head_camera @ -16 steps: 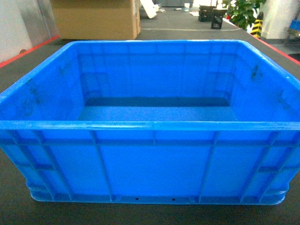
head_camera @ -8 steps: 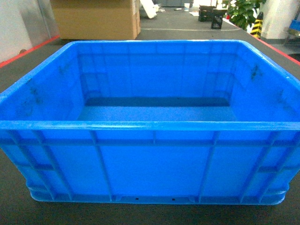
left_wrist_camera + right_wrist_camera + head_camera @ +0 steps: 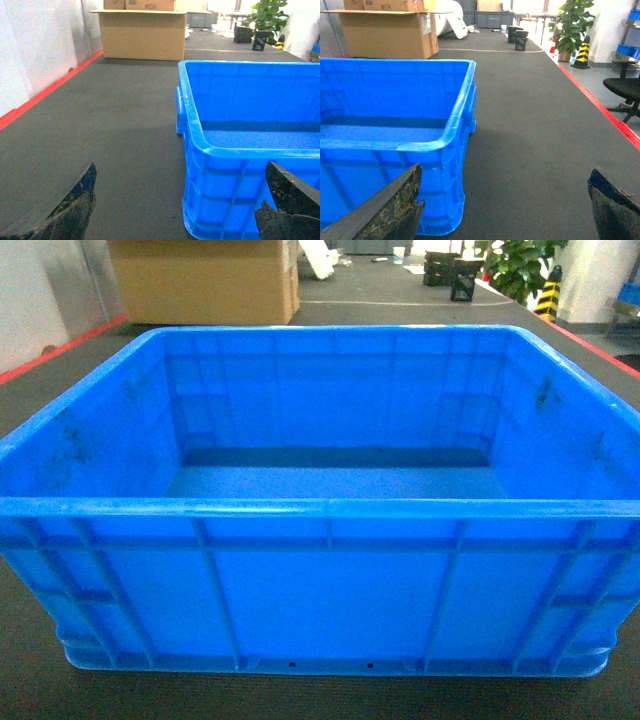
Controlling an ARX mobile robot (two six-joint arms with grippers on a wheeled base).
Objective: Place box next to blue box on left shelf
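Between the two wrist cameras, on the dark ribbed floor mat (image 3: pixel 115 130), sits the large bright-blue open-topped plastic crate (image 3: pixel 325 500), upright, its interior bare and its near wall ribbed.

The left gripper (image 3: pixel 177 205) stands wide, its two dark, scuffed fingers (image 3: pixel 65 210) spread apart at the bottom corners of the left wrist view. The crate's left front corner lies ahead of this gripper and between the fingers, nearer the right-hand one; nothing is clasped, and the fingers appear clear of the plastic.

The right gripper (image 3: pixel 502 207) is likewise spread wide and holds nothing. The crate's right front corner (image 3: pixel 445 145) lies ahead of it and toward its left finger (image 3: pixel 390 210), with bare mat in front of the rest of the gap.

Neither gripper shows in the head view, where the crate fills nearly the whole frame.

Well beyond the left gripper stands a large brown cardboard carton (image 3: pixel 142 32), flaps open. Far beyond the right gripper are a green potted plant (image 3: pixel 570 25), a yellow-and-black striped cone (image 3: pixel 582 52) and, off to its right, a black office chair (image 3: pixel 625 90) by the red floor line (image 3: pixel 600 107).
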